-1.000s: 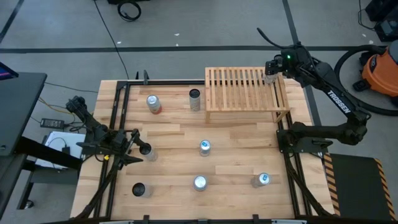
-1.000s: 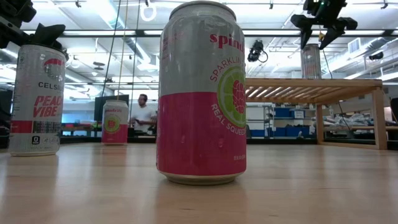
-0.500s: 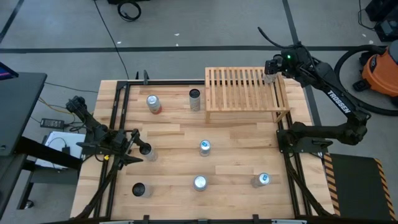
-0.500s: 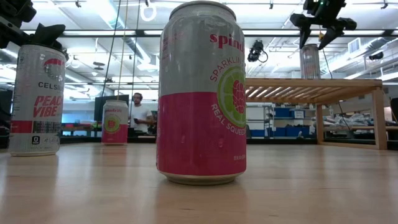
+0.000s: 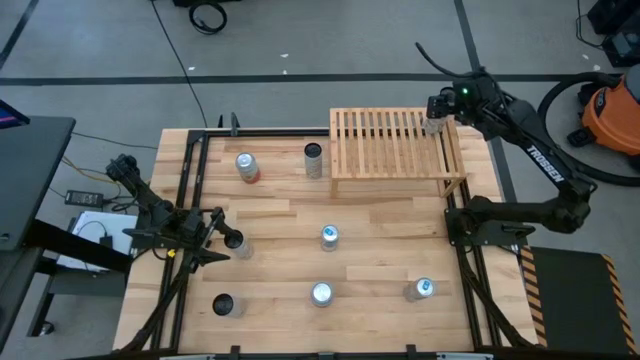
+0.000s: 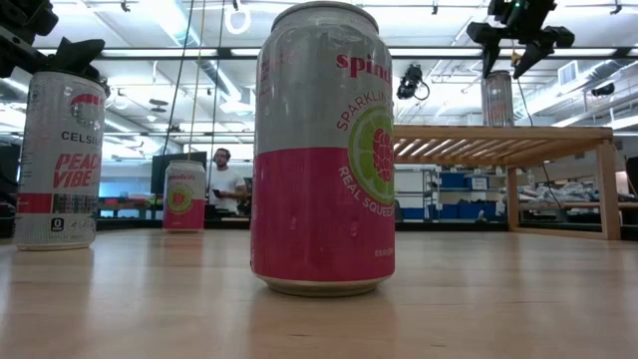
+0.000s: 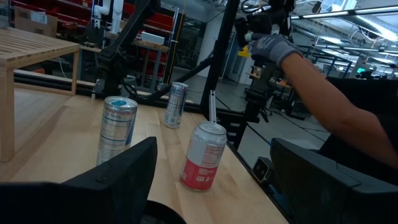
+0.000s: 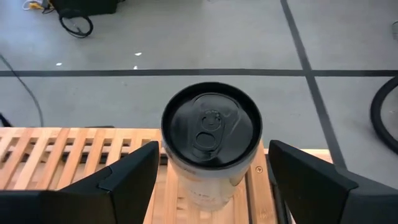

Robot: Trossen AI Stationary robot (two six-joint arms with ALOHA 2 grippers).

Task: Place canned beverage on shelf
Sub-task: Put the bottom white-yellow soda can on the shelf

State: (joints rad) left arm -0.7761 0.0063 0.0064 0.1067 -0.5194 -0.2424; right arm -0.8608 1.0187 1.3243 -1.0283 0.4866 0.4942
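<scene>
Where slats end: black-topped can (image 8: 210, 140).

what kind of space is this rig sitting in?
Looks like an open-plan robotics lab or workshop. The low view shows an exposed industrial ceiling and a person at distant benches; the left wrist view shows red storage racks; an orange shop vacuum sits on the taped concrete floor.

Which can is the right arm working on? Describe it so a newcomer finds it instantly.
Find the shelf, the slatted light-wood rack at the table's far right. One can stands on its far right corner, directly under the open right gripper. It has a black top and is the only can on the rack.
</scene>
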